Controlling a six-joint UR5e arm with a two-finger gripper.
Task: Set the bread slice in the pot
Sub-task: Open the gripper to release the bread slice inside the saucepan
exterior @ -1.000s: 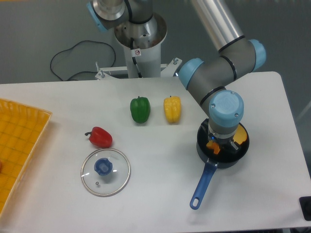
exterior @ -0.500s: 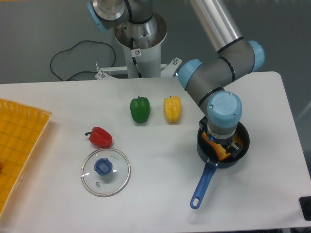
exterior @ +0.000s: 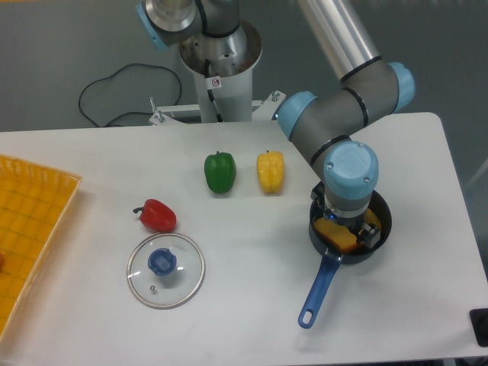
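Note:
The pot (exterior: 381, 221) is a round dark saucepan with a long blue handle (exterior: 319, 291) pointing toward the front, at the right of the table. The bread slice (exterior: 335, 232), yellow with an orange rim, lies inside the pot at its left front. My gripper (exterior: 348, 226) hangs straight down into the pot, right over the slice. The blue wrist cap hides most of its fingers, so I cannot tell whether they still touch the slice.
A yellow bell pepper (exterior: 270, 171) and a green pepper (exterior: 219, 171) stand left of the pot. A red pepper (exterior: 157, 216) and the glass lid with a blue knob (exterior: 165, 260) lie further left. An orange tray (exterior: 30, 229) sits at the left edge.
The wrist has stayed in place over the pot. The slice, first only small orange and yellow bits beside the fingers, now shows as a broad yellow patch low in the pot.

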